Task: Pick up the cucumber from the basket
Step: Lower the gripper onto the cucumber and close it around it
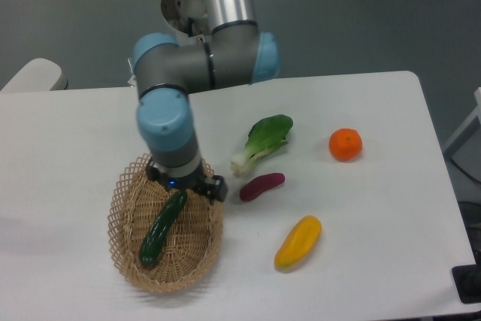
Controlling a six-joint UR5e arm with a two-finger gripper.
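Approach step: the gripper [188,186] hangs over the far rim of the basket [124,208], just above the upper end of the cucumber [162,228], which lies lengthwise on the basket floor — not yet grasped. The next move calls for a descent with the fingers set across the cucumber's narrow width. The wrist housing hides most of the fingers, but they show on either side of it, spread wide — and do not touch the cucumber.
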